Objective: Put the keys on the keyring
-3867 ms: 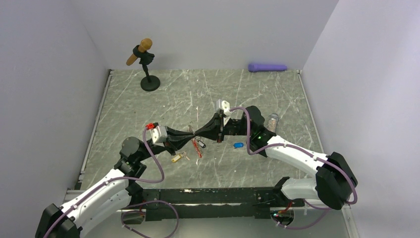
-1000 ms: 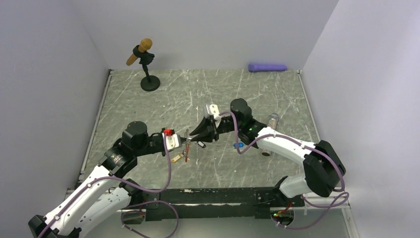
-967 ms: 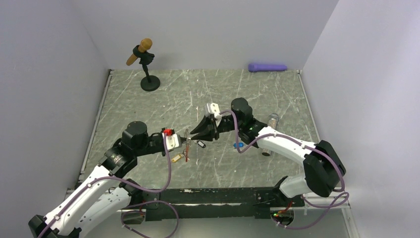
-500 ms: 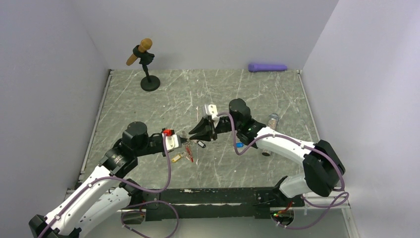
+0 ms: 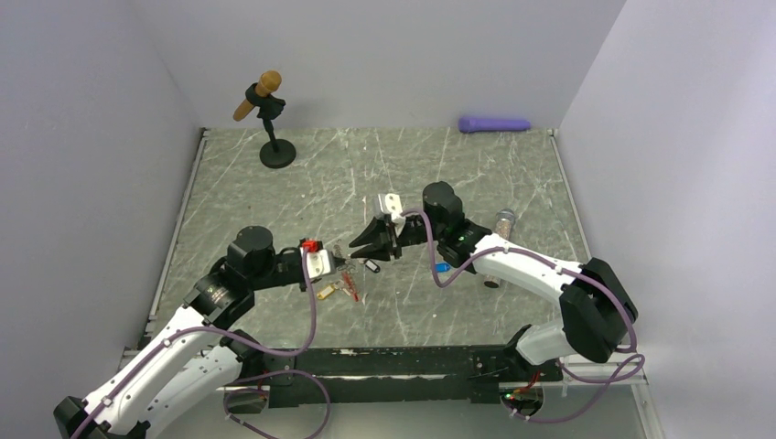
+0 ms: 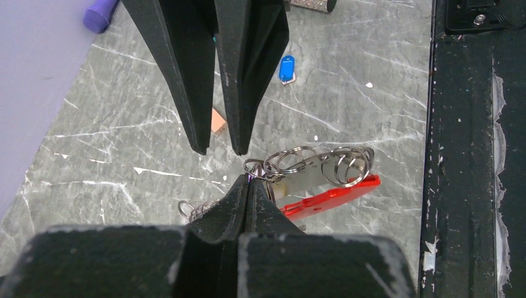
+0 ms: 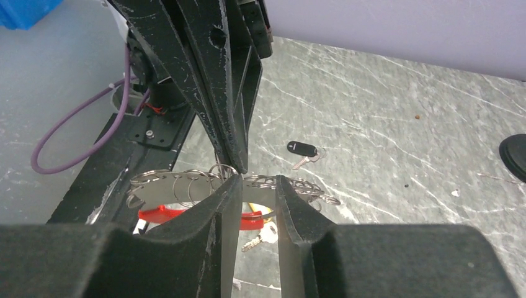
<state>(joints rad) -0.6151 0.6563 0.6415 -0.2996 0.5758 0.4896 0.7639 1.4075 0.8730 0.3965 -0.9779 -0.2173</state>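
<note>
My left gripper (image 5: 341, 263) is shut on the silver chain (image 6: 291, 162) of the keyring and holds it well above the table. The red clip (image 6: 329, 194) hangs from the chain, also visible in the top view (image 5: 350, 291) and right wrist view (image 7: 162, 214). My right gripper (image 5: 359, 250) is open, tip to tip with the left, its fingers (image 7: 226, 205) just short of the chain rings (image 7: 260, 182). A yellow-tagged key (image 5: 327, 293) lies under the clip. A black-tagged key (image 7: 303, 149) lies just right of the grippers. A blue-tagged key (image 5: 441, 268) lies farther right, under the right arm.
A microphone on a black stand (image 5: 268, 114) is at the back left. A purple cylinder (image 5: 494, 123) lies at the back wall. A glittery tube (image 5: 503, 219) lies beside the right arm. A black rail (image 5: 403, 366) runs along the near edge.
My right gripper has moved a little left, closing up on my left gripper's tips. The red clip has swung lower toward the table. The left arm has moved and its gripper has turned.
</note>
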